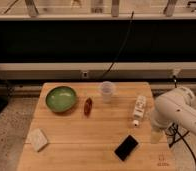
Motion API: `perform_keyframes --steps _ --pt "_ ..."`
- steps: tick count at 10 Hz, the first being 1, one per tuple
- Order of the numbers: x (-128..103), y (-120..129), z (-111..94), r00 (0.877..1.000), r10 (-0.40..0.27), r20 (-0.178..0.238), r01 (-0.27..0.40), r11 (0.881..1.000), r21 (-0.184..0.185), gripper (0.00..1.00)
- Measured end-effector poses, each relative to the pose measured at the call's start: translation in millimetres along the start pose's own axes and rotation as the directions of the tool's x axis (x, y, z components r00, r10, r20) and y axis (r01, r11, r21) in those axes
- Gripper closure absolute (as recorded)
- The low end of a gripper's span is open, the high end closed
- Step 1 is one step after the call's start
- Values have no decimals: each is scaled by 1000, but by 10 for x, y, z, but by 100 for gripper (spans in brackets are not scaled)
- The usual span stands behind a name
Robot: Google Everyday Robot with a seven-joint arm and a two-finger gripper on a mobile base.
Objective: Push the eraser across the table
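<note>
The eraser (126, 147) is a flat black slab lying at an angle on the front right part of the light wooden table (81, 150). My white arm (177, 111) reaches in from the right over the table's right edge. The gripper (156, 135) hangs well above the table at that edge, a short way right of the eraser and slightly behind it, not touching it.
A white bottle (139, 109) lies on its side just left of the arm. A clear cup (107, 91), a small red object (88, 106) and a green bowl (61, 98) stand along the back. A cream sponge block (38, 139) lies front left. Cables hang at the right.
</note>
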Motion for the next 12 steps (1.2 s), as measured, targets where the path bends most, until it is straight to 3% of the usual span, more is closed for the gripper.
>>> perform_keyframes --steps 5,6,7,8,12 --pt "-10 59 60 1000 14 5 -14 1000 -7 22" --pt "-11 82 74 1000 16 6 -16 1000 -10 28" --pt "-17 104 89 1000 20 9 -20 1000 -13 42" --pt "-16 112 94 1000 22 9 -22 1000 -14 47" --pt "-28 183 173 999 35 16 -34 999 -26 88"
